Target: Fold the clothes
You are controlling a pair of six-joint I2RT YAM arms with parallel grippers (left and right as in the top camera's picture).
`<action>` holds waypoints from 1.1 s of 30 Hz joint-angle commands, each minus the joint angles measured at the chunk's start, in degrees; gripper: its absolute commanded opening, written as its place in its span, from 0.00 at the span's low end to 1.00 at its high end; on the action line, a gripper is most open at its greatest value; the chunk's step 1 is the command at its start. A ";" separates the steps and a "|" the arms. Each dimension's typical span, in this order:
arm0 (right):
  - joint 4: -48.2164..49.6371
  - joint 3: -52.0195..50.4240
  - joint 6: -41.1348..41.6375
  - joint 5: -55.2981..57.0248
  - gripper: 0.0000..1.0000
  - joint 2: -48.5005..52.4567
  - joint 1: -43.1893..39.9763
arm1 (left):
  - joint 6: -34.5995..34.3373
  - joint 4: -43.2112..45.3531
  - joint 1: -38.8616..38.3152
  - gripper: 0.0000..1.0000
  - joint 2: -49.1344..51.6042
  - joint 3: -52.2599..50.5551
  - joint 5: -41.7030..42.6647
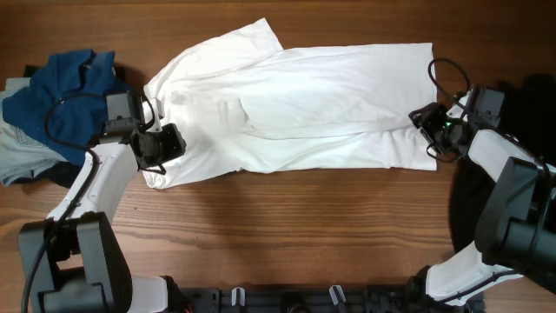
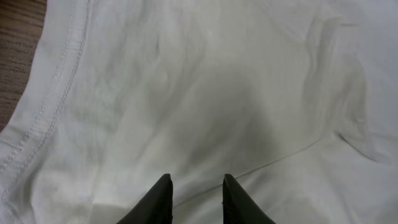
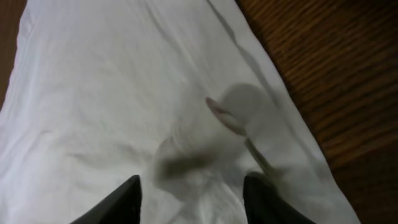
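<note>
White shirt (image 1: 295, 113) is lying spread out under both pincers. Left pincer (image 2: 194, 199) is hovering, a little apart; right pincer (image 3: 196, 199) is about half open. It is looking thin, soft and floppy, so pinching its edges is looking best. It is stretching across the worktop (image 1: 287, 235).

I log: left arm (image 1: 100, 178) white shells, black joints | right arm (image 1: 486, 152) same, bulky black lower link | left cable (image 1: 54, 111), right cable (image 1: 452, 63) black, looped | green light (image 1: 446, 124) at right wrist | left fingers (image 2: 160, 200), right fingers (image 3: 124, 202) black, tapered.
</note>
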 commanded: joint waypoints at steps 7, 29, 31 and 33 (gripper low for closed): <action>5.97 -0.13 4.57 -0.48 0.25 0.48 0.24 | 0.90 -0.04 -0.22 0.27 -0.74 0.61 0.94; 11.78 -0.11 3.32 -3.80 0.33 0.55 0.11 | 6.91 -0.50 -0.50 0.33 -0.85 1.07 13.05; 7.96 -0.11 0.44 -4.90 0.35 -1.70 0.11 | 8.79 -0.17 -2.03 0.33 -0.85 1.86 16.41; 4.79 -0.11 -1.03 -4.98 0.35 -4.33 0.13 | 10.78 1.25 -4.70 0.33 -0.85 2.01 16.57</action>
